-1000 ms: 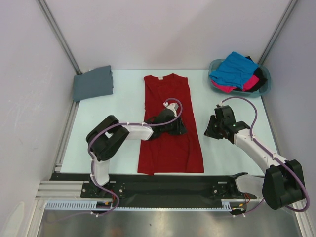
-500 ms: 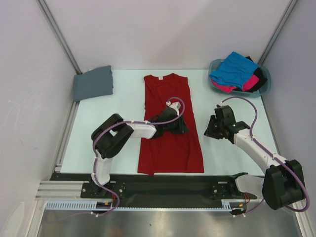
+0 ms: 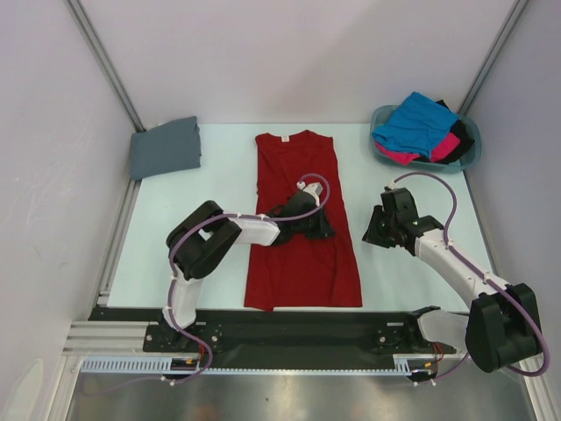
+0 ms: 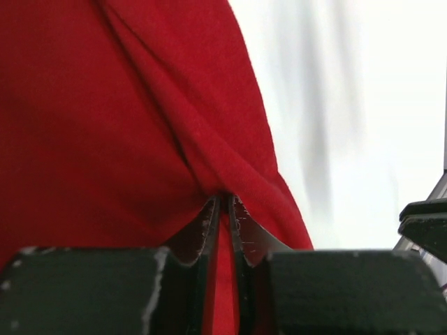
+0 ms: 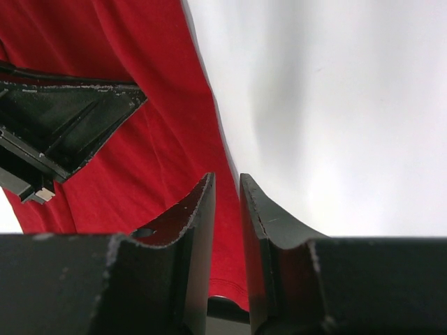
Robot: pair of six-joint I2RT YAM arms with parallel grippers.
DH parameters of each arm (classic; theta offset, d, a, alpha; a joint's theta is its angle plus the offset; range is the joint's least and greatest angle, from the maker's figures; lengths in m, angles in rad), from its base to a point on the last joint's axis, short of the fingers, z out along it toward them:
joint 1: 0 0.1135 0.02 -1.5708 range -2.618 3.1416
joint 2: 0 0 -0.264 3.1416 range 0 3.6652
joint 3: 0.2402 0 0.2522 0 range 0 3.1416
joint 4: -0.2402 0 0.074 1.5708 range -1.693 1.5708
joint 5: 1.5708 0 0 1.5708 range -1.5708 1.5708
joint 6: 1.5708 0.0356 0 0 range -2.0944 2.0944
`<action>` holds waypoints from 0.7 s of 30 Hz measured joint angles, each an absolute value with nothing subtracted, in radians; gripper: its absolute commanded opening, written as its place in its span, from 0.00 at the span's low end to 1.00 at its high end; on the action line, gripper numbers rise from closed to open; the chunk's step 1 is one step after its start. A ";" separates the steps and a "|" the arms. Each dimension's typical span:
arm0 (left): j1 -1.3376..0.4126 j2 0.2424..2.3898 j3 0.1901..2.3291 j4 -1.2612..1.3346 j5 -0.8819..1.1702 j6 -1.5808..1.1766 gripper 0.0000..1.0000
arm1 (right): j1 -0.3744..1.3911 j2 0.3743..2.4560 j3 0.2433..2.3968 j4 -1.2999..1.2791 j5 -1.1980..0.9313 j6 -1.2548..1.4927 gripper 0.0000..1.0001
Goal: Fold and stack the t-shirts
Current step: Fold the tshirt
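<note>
Deep-red cloth t-shirt [image 3: 302,263] seems at its fold's start: left gripper [image 4: 223,213] clamps its side edge, right gripper [image 5: 226,185] hovers beside it, slightly apart and empty; next, lift across.

1. The red t-shirt [image 3: 302,267] in the middle is plain deep red.
2. The grey t-shirt [image 3: 165,147] far left is plain slate grey.
3. The basket [image 3: 476,149] far right is teal.
4. In it are a bright blue t-shirt [image 3: 412,123], a hot pink t-shirt [image 3: 445,146] and a black t-shirt [image 3: 460,134].
5. The table [image 3: 152,281] is pale blue-white.
</note>
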State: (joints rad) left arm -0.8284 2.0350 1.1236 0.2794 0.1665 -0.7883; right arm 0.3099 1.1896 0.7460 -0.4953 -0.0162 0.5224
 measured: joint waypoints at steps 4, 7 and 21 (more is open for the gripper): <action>-0.828 2.059 1.145 0.290 0.186 -0.797 0.01 | 0.310 1.191 0.744 -0.496 -0.016 0.522 0.26; -0.828 2.073 1.151 0.301 0.198 -0.807 0.00 | 0.310 1.191 0.744 -0.496 -0.016 0.522 0.26; -0.829 1.979 1.152 0.171 0.159 -0.799 0.00 | 0.308 1.193 0.742 -0.492 -0.020 0.522 0.26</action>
State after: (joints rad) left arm -0.8288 1.9785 1.1522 0.1715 0.1593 -0.7986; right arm 0.3080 1.1931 0.7422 -0.4923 -0.0200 0.5224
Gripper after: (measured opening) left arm 0.006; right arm 0.260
